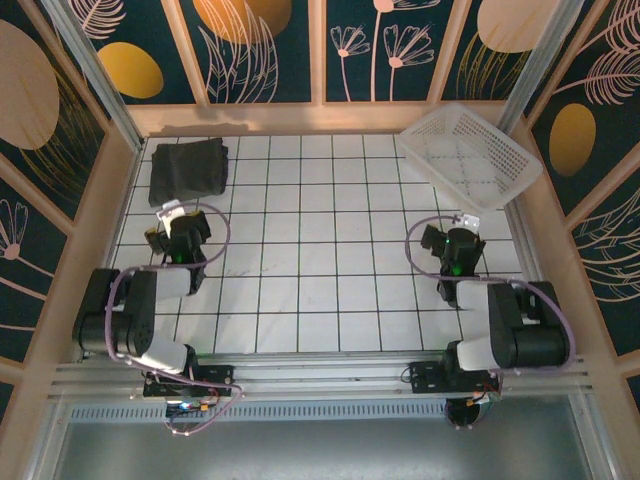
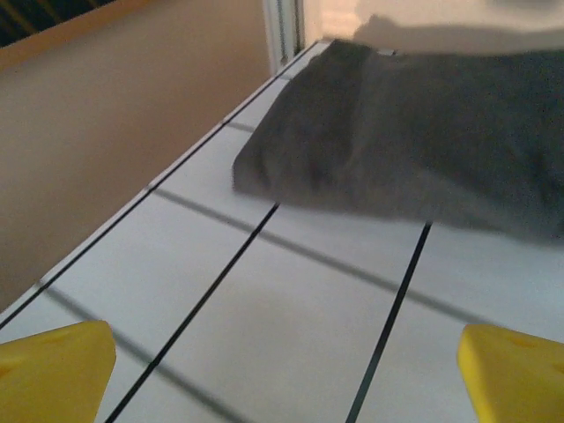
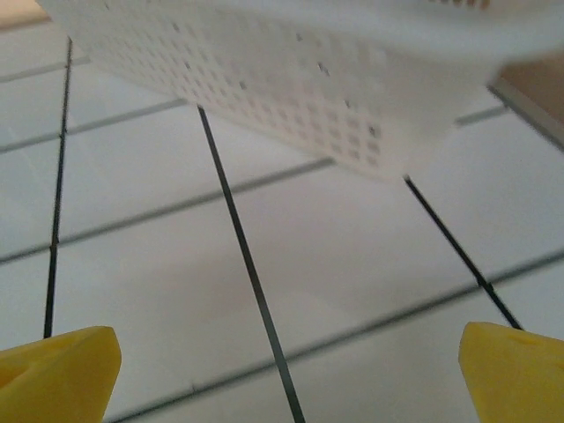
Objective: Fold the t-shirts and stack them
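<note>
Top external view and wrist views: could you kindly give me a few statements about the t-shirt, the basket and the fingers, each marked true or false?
1. The t-shirt lies folded at the far left corner of the table. True.
2. The basket holds a t-shirt. False: it looks empty.
3. The left fingers grip the t-shirt. False: they are open, short of it, holding nothing.
4. The right fingers are open, facing the basket. True.

No legible text, labels or numbers.
</note>
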You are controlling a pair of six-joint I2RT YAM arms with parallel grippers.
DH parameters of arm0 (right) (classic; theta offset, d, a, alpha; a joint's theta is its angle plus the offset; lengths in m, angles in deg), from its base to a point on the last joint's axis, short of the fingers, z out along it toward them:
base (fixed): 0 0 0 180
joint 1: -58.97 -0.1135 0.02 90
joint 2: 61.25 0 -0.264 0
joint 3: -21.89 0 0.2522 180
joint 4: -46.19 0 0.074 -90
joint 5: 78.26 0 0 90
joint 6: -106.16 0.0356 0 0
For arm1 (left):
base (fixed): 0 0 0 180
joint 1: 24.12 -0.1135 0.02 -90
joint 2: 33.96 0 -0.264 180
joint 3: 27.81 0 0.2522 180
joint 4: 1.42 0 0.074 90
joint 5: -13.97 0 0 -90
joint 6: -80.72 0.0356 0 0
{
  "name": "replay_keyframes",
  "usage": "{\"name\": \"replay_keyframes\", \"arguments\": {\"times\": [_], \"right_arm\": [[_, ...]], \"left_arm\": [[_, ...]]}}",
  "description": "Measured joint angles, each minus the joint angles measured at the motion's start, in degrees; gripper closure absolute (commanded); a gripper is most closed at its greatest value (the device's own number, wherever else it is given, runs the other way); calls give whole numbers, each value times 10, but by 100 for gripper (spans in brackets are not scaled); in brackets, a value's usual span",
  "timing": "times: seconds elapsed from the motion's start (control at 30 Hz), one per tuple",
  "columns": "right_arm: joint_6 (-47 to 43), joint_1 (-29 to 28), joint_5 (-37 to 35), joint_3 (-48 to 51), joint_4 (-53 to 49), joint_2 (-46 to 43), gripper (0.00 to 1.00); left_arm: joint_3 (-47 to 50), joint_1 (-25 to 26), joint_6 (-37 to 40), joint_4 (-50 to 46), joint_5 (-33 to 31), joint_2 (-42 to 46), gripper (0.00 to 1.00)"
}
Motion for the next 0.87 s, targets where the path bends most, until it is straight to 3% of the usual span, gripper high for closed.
{"name": "replay_keyframes", "arguments": {"times": [0.1, 0.2, 0.3, 0.87], "right_arm": [[-21, 13, 30, -6, 80, 33, 1], [-26, 30, 56, 38, 200, 55, 1], [-26, 35, 59, 72, 239, 66, 1], [-31, 32, 71, 57, 271, 70, 1]], "left_arm": [[0, -9, 5, 44, 35, -4, 1], [101, -10, 14, 165, 69, 32, 1], [175, -10, 22, 256, 88, 24, 1], [145, -10, 28, 300, 117, 4, 1]]}}
